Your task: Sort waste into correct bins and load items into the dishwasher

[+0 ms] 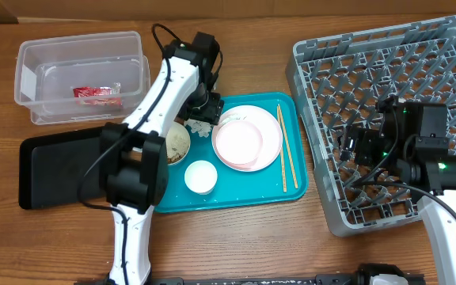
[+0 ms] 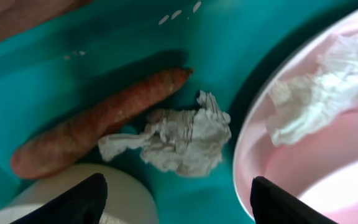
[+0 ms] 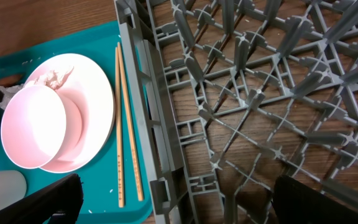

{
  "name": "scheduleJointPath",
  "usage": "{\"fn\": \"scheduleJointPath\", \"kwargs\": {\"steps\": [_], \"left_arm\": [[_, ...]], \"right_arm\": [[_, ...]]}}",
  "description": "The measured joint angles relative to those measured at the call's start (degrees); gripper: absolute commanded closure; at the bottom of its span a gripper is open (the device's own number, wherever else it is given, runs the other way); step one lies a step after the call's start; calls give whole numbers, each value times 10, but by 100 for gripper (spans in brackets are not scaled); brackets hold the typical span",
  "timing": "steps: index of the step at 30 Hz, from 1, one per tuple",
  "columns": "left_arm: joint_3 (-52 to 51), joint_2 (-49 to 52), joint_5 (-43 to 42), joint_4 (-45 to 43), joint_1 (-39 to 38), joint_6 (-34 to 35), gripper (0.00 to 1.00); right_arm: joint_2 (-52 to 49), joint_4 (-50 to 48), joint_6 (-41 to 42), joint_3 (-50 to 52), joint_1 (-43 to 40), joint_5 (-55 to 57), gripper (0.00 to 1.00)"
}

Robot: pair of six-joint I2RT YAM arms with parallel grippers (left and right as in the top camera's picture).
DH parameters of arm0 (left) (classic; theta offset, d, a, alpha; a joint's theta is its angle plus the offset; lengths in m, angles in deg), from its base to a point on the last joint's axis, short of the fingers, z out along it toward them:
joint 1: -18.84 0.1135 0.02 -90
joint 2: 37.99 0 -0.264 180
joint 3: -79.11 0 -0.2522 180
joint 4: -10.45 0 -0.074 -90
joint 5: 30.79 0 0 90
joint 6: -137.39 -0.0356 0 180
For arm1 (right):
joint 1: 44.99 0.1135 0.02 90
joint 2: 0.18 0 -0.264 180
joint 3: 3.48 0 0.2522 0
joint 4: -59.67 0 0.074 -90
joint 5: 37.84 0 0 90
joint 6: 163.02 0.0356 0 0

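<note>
My left gripper (image 1: pixel 204 111) (image 2: pixel 179 186) is open and empty, low over the far left of the teal tray (image 1: pixel 236 196). Below it lie an orange carrot piece (image 2: pixel 98 121) and crumpled white paper (image 2: pixel 179 140), beside the pink plate (image 1: pixel 269 146) (image 2: pixel 303 162). More crumpled paper (image 2: pixel 319 102) lies on the plate, and so does a pink cup (image 1: pixel 238 142) (image 3: pixel 33 124). The chopsticks (image 1: pixel 285 150) (image 3: pixel 120 124) lie right of the plate. A white cup (image 1: pixel 200 176) and a bowl of beige scraps (image 1: pixel 178 145) stand on the tray. My right gripper (image 1: pixel 351 146) (image 3: pixel 176 186) is open and empty over the grey dish rack (image 1: pixel 394 79) (image 3: pixel 260 93).
The clear tub (image 1: pixel 81 47) at the far left holds the red wrapper (image 1: pixel 96 94). The black tray (image 1: pixel 58 166) lies in front of it, left of the teal tray. My left arm reaches across the teal tray's left side.
</note>
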Motion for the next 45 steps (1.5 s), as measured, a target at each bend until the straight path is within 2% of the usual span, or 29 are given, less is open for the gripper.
{"fn": "scheduleJointPath", "kwargs": {"steps": [2, 3, 7, 10, 14, 24, 32, 37, 45], "left_arm": [[0, 10, 1, -3, 0, 0, 28], [0, 15, 2, -5, 0, 0, 33], [0, 29, 2, -13, 0, -1, 62], [0, 32, 2, -21, 0, -1, 72], [0, 33, 2, -24, 0, -2, 96], [11, 33, 2, -5, 0, -2, 96], [147, 21, 2, 21, 13, -2, 96], [214, -34, 44, 17, 54, 2, 96], [231, -61, 93, 4, 175, 49, 96]], "right_arm": [[0, 0, 0, 0, 0, 0, 0], [0, 0, 0, 0, 0, 0, 0], [0, 0, 0, 0, 0, 0, 0], [0, 1, 0, 0, 0, 0, 0], [0, 1, 0, 0, 0, 0, 0], [0, 2, 0, 0, 0, 0, 0], [0, 3, 0, 0, 0, 0, 0], [0, 4, 0, 0, 0, 0, 0], [0, 4, 0, 0, 0, 0, 0]]}}
